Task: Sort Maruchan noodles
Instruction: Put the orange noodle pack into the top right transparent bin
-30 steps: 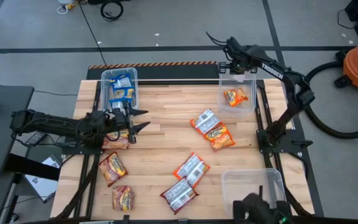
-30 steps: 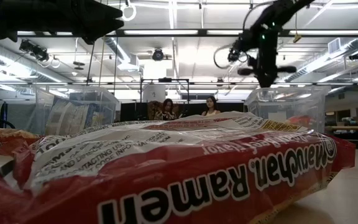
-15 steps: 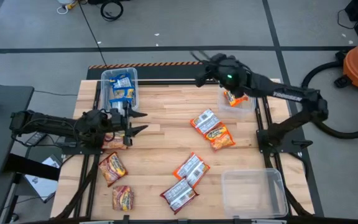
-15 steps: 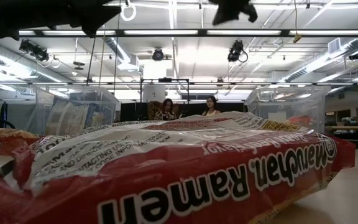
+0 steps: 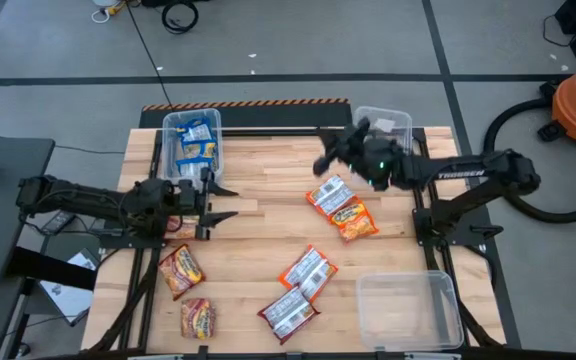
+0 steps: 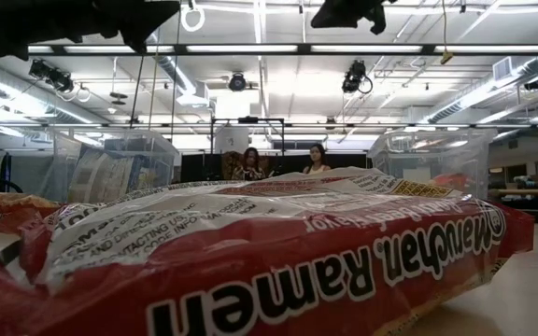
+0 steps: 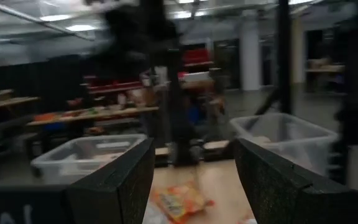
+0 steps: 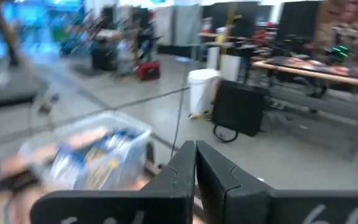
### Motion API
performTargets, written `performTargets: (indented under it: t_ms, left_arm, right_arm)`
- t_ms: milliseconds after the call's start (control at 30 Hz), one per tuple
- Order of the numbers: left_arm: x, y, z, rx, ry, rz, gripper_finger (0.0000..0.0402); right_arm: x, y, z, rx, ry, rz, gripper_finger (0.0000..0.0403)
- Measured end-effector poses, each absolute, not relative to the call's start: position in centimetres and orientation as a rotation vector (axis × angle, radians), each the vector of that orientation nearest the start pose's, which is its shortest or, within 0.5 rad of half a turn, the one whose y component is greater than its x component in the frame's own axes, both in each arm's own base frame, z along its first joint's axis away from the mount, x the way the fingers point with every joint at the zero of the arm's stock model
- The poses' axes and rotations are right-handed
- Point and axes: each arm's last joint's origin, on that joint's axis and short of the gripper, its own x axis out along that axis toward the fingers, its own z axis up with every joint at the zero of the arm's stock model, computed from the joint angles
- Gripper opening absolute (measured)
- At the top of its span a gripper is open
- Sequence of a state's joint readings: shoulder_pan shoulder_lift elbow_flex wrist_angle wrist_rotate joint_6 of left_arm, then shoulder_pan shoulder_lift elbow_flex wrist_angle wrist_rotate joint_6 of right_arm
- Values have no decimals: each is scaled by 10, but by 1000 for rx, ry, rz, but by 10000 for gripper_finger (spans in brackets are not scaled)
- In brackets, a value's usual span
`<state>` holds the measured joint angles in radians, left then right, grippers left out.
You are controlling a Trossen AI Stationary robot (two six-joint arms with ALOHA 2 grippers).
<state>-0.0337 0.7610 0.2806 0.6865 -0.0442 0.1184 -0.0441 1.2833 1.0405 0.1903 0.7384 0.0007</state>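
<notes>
The right tool (image 5: 326, 160) is seen shut and empty, held high, well away from the nearest packet (image 5: 330, 194), whose long axis is set diagonally on the counter (image 5: 268, 240). The left tool (image 5: 218, 202) is held open, empty, well apart from that packet.

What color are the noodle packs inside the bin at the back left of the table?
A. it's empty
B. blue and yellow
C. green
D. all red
B: from above, the bin at the back left holds blue-and-yellow packets.
</notes>
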Motion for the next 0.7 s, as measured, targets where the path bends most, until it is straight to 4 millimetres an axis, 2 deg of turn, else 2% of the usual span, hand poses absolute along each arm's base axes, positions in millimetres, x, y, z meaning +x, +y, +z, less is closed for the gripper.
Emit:
performTargets:
  t_ms: [100,167,333,433,567,700]
  left_arm:
    - [175,-9,245,146,-146,99,223]
    - [185,-16,251,167,-103,117,216]
    - [213,-33,257,237,-12,81,202]
    - [221,-42,261,242,-10,60,193]
    - [222,-56,268,197,-22,13,178]
    - [219,-73,273,159,-35,-83,167]
  right_arm:
    - [287,-6,346,-83,102,-740,13]
    - [286,15,344,-130,131,-704,10]
    - [274,66,331,-217,244,-596,13]
    - [263,90,323,-216,298,-503,18]
    - [243,114,314,-207,385,-387,20]
    - [234,121,309,-66,467,-283,28]
